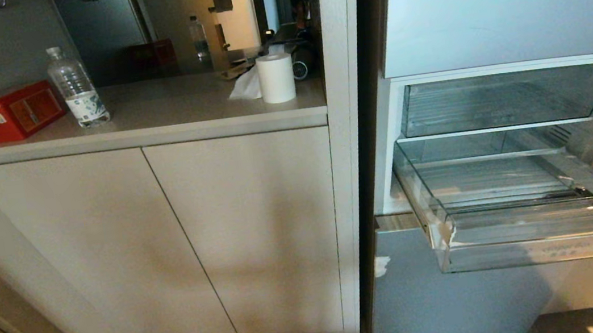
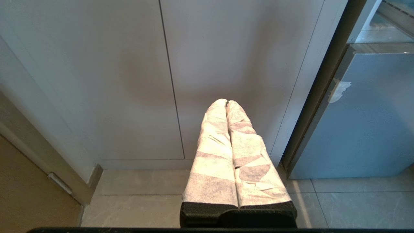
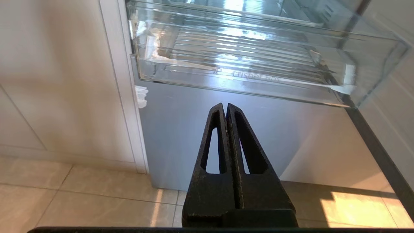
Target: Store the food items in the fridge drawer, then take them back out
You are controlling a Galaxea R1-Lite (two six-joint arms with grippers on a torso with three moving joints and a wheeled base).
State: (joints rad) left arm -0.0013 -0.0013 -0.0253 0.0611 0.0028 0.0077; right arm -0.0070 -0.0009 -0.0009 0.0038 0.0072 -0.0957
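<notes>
The fridge drawer (image 1: 533, 227) stands pulled out and bare with no food in sight, while the right tool (image 3: 225, 106) and the cloth-wrapped left tool (image 2: 226, 103) hang low, both pinched shut on nothing, so rising blindly could knock its lip.

We find little text that can be read with certainty. The front lip of the clear drawer (image 3: 245, 76) carries faint embossed lettering, which reads "crisper box". Labels on the water bottle (image 1: 77, 89) and the red box (image 1: 9, 112) are illegible.
</notes>
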